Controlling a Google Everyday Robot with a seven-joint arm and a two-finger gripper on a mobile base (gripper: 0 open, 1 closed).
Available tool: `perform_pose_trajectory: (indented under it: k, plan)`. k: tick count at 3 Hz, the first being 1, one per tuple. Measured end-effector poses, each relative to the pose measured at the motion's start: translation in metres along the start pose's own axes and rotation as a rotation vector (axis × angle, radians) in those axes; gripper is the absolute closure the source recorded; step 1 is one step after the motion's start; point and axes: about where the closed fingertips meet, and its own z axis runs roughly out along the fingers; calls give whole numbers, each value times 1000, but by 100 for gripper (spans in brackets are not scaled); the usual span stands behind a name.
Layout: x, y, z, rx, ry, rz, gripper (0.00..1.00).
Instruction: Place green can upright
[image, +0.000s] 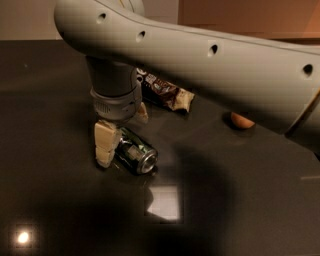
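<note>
The green can (136, 153) lies on its side on the dark tabletop (240, 200), with its silver top facing front right. My gripper (124, 140) hangs straight down from the big grey arm (200, 65) over the can's rear end. The fingers are apart and straddle the can. The pale near finger (106, 144) stands at the can's left side, close to or touching it. The far finger (142, 113) shows only as a tip behind the can. The can's base is hidden behind the near finger.
A brown snack bag (167, 94) lies just behind the can, partly under the arm. An orange round fruit (241, 121) sits to the right, half hidden by the arm. A bright reflection (165, 202) lies on the table in front of the can.
</note>
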Motion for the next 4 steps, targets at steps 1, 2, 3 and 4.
perform_pose_trajectory:
  k: [1,2,3,4]
  plan:
    - [-3,-3,1,6,4,3,41]
    - [-3,-7,-1,10,1,7,64]
    - [-3,-8,-12,3,-31,-10,87]
    - [-1,-3,-39,-8,-125,-79,100]
